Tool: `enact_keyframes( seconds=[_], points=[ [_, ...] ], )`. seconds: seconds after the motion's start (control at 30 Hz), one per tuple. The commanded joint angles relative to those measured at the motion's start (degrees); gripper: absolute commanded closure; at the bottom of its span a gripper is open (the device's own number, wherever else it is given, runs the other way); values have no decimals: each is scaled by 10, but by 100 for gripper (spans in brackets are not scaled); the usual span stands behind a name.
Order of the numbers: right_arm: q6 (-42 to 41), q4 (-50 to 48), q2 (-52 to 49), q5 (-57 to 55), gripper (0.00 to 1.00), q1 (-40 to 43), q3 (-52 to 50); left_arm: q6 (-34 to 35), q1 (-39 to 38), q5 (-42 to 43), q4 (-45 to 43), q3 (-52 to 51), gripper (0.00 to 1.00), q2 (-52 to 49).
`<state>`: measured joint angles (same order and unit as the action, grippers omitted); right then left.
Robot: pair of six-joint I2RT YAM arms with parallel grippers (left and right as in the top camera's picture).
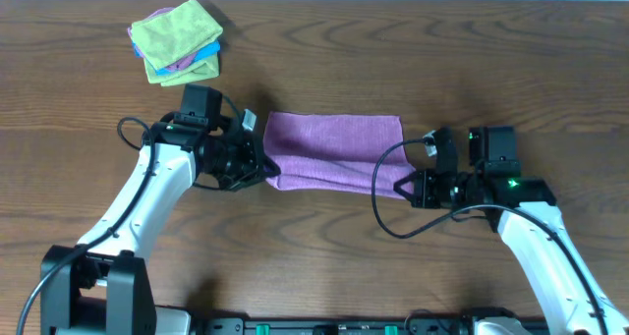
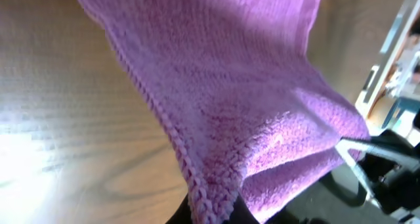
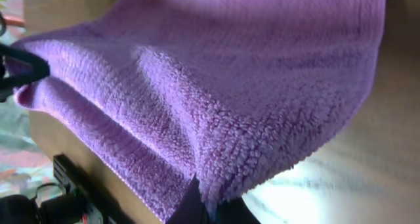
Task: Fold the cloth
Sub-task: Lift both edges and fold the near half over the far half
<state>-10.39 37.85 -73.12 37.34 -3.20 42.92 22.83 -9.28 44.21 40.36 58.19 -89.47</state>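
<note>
- The lilac cloth (image 1: 334, 150), doubled into a band, is being held at the centre of the frame.
- Its left end is being clamped by the left gripper (image 1: 263, 166).
- Its right end is being clamped by the right gripper (image 1: 401, 185).
- A stack of folded cloths (image 1: 177, 40) is lying at the upper left of the wooden table (image 1: 413, 40).

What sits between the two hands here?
The light purple soft rectangular cloth, stretched from the left hand to the right hand, each pinching one end. The overhead view shows it.

It looked like a robotics lab bench. A left arm (image 1: 147, 193) and a right arm (image 1: 550, 242) were mounted at a wood-grain table (image 1: 324, 266). A black cable (image 1: 374, 193) hung loose, folded cloths (image 1: 177, 42) were stacked in a corner, and possibly shelving (image 2: 387, 60) blurred beyond.
</note>
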Motion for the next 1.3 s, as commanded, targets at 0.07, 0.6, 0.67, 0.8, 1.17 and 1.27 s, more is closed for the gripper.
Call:
enact_keyframes(
  seconds=[0.07,0.6,0.67,0.8,1.17,1.27],
  points=[
    [4,46,7,-66,99,-1,2,-66,5,-68,53,1,94,2],
    [1,63,7,-105,99,-1,2,-39,-17,-67,14,-38,94,1],
    [1,50,7,-101,99,-1,2,-24,-27,-67,-6,-38,94,1],
    [-6,9,6,-101,99,-2,2,11,-49,-68,-61,-38,94,1],
    [-14,-175,-57,-110,99,-2,2,84,-50,-127,-223,-38,94,-19],
    [-14,-218,-89,-110,99,-2,2,96,-50,-127,-266,-38,94,-41]
  ],
)
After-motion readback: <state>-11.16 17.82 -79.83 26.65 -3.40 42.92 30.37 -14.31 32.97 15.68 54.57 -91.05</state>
